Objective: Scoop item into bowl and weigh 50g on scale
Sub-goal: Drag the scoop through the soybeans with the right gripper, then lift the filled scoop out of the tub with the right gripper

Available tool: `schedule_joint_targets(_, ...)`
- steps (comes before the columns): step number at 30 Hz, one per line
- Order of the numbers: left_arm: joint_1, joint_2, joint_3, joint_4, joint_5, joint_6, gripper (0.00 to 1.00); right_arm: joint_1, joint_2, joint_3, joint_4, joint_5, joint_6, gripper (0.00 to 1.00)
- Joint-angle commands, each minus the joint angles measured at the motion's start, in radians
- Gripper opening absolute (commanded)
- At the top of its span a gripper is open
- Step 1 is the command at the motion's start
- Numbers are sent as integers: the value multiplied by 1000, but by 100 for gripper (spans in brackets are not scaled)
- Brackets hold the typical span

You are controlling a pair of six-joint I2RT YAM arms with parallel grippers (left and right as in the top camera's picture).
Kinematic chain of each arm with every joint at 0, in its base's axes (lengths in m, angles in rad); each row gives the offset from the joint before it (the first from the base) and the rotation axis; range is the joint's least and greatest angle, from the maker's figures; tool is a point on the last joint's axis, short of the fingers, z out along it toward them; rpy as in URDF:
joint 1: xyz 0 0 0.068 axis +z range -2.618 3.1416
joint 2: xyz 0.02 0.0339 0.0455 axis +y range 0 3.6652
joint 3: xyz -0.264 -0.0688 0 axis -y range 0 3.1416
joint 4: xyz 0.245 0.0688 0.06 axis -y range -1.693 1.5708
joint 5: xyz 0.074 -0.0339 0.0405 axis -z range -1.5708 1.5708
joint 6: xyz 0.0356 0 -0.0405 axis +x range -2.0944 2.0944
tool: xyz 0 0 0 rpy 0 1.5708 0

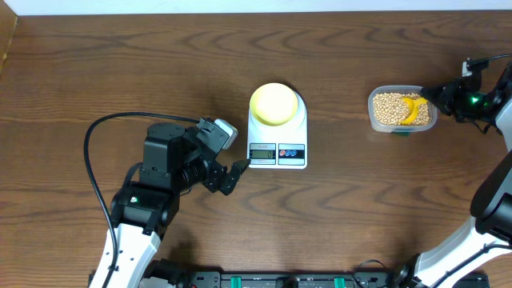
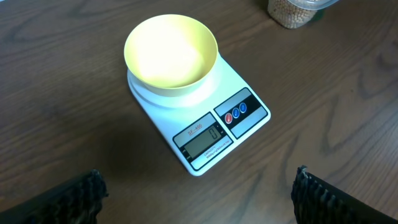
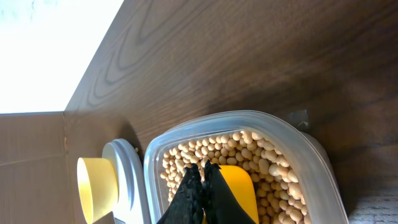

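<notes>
The pale-yellow bowl (image 1: 276,102) stands empty on the white scale (image 1: 290,154) at the table's middle. The left wrist view shows the bowl (image 2: 171,53) and the scale (image 2: 244,111) just ahead. My left gripper (image 1: 238,170) is open and empty, well above the table by the scale's front left corner, fingers wide apart (image 2: 196,199). The tan beans (image 1: 386,107) fill a clear container (image 1: 373,118) at the right. A bright yellow scoop (image 1: 413,110) lies in them. My right gripper (image 1: 437,98) is shut on the scoop (image 3: 239,190), fingertips (image 3: 202,171) above the beans (image 3: 249,146).
The left arm's black cable (image 1: 92,152) loops over the table at the left. The clear container's rim (image 3: 298,132) shows in the right wrist view, with the bowl (image 3: 96,186) and the scale (image 3: 127,177) beyond. The table's far edge runs along the top.
</notes>
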Motion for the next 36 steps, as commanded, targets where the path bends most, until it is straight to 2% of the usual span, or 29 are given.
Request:
schedule_joint_targets(1, 5, 2, -9, 2, -6, -13, 98, -18, 6, -4, 0, -55, -10, 1)
schedule_joint_targets(23, 5, 2, -9, 2, -6, -13, 98, -145, 6, -4, 10, -298, 13, 1)
schedule_joint_targets(36, 5, 2, -9, 1, -6, -13, 98, -165, 6, -4, 19, -338, 77, 1)
